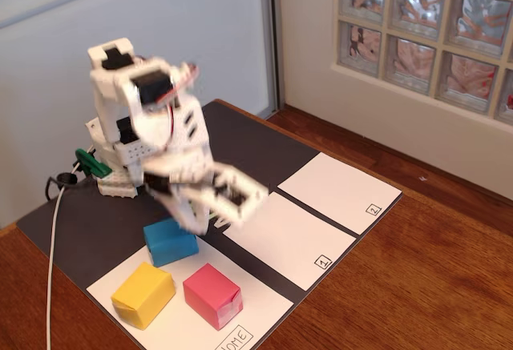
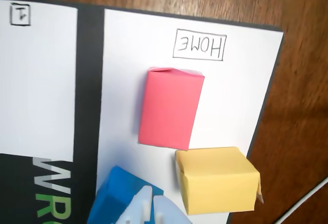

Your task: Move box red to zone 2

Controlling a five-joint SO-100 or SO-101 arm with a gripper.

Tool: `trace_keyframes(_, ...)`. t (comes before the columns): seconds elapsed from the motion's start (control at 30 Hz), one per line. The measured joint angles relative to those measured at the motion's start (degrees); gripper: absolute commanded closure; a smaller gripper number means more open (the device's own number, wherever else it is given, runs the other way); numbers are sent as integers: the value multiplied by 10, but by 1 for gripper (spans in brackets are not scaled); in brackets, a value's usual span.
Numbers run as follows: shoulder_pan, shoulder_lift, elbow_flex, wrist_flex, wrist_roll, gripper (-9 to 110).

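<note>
The red box (image 1: 212, 295) (image 2: 170, 108) lies on the white HOME sheet (image 1: 258, 310) (image 2: 230, 96), near its front edge in the fixed view. My gripper (image 1: 200, 218) (image 2: 152, 199) hovers above the blue box (image 1: 170, 242) (image 2: 115, 198), behind the red box and apart from it. It looks blurred in the fixed view. The wrist view shows its white fingers nearly touching, shut with nothing between them. The white sheet marked 2 (image 1: 337, 190) lies at the mat's far right in the fixed view and has nothing on it.
A yellow box (image 1: 143, 294) (image 2: 218, 180) sits beside the red box on the HOME sheet. The sheet marked 1 (image 1: 288, 238) (image 2: 36, 80) lies between HOME and sheet 2. All sheets lie on a dark mat (image 1: 240, 138) on a wooden table. A white cable (image 1: 51, 246) runs along the left.
</note>
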Motion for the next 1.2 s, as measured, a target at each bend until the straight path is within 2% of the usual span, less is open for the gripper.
trace_keyframes(0.43,-2,-147,-91,-28,-55,99)
trace_keyframes(0.67,-11,-174,-93,-44,-58,80)
trace_keyframes(0.9,-21,-174,-93,-45,-9,60)
trace_keyframes(1.2,-32,-174,-93,-35,50,55)
